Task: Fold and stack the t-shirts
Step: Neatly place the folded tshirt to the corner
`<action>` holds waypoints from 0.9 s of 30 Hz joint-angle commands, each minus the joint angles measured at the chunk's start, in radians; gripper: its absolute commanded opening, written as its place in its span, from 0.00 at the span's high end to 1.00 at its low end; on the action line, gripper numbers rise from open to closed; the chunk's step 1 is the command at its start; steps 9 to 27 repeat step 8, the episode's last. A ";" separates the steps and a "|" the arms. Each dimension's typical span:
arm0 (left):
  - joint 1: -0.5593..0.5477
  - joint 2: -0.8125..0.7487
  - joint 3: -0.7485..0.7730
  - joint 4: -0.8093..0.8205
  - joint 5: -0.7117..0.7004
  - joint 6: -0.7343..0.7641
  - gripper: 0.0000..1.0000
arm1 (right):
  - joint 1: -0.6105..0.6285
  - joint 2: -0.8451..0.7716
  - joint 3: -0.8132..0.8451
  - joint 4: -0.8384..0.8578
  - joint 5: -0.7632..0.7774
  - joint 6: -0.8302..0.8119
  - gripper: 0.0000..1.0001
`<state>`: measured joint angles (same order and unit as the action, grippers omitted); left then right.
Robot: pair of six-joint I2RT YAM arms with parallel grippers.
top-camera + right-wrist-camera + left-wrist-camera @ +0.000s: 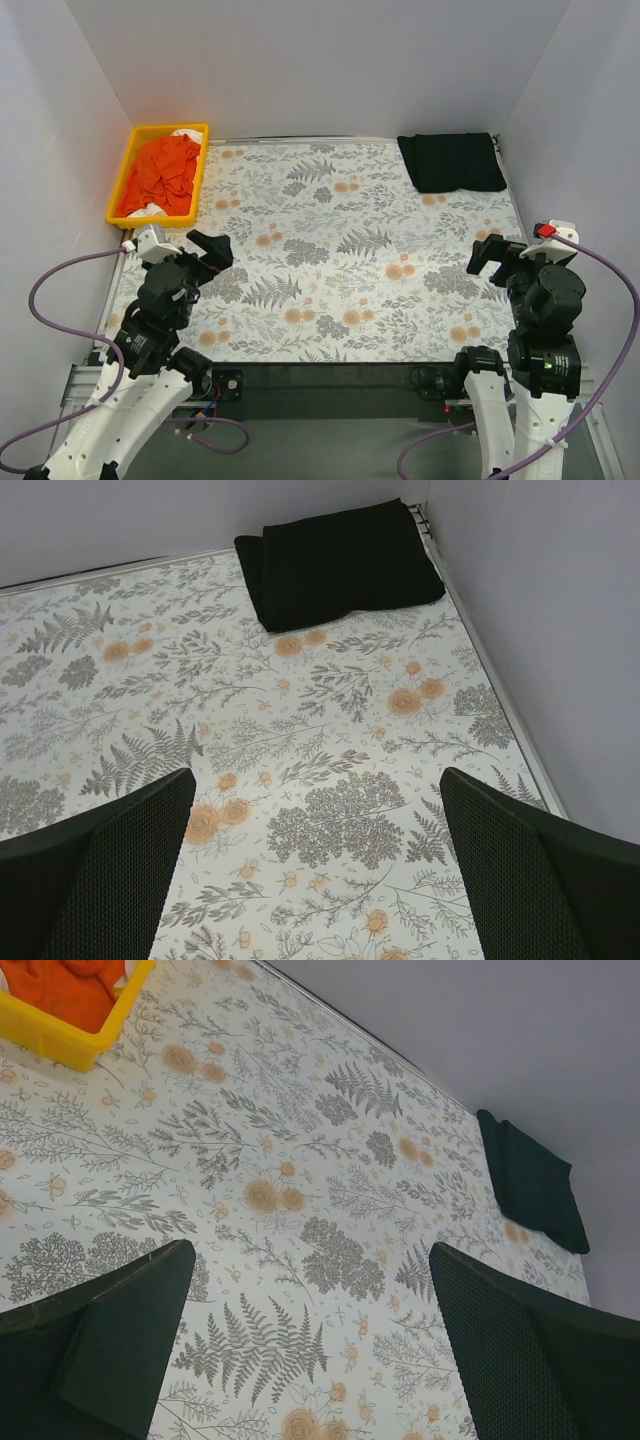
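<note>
A folded black t-shirt (452, 162) lies flat at the table's far right corner; it also shows in the left wrist view (530, 1182) and the right wrist view (340, 562). An orange t-shirt (163, 175) is bunched in the yellow tray (126, 170), with some white cloth under it. My left gripper (212, 250) hovers open over the left side of the table, nothing between its fingers (120, 1345). On the right side, my right gripper (490, 255) also stands open and holds nothing, well short of the black t-shirt.
The table wears a floral-print cloth (330, 260). White walls close in on the left, back and right. The yellow tray (60, 1035) sits at the far left corner. A dark rail (330, 385) runs along the near edge between the arm bases.
</note>
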<state>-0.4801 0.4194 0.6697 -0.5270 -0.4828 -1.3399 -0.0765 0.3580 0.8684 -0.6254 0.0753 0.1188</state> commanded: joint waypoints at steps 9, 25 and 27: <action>-0.002 -0.007 -0.019 0.059 -0.010 -0.012 0.02 | 0.018 0.018 -0.002 0.061 -0.011 -0.025 0.02; -0.002 -0.007 -0.019 0.059 -0.010 -0.012 0.02 | 0.018 0.018 -0.002 0.061 -0.011 -0.025 0.02; -0.002 -0.007 -0.019 0.059 -0.010 -0.012 0.02 | 0.018 0.018 -0.002 0.061 -0.011 -0.025 0.02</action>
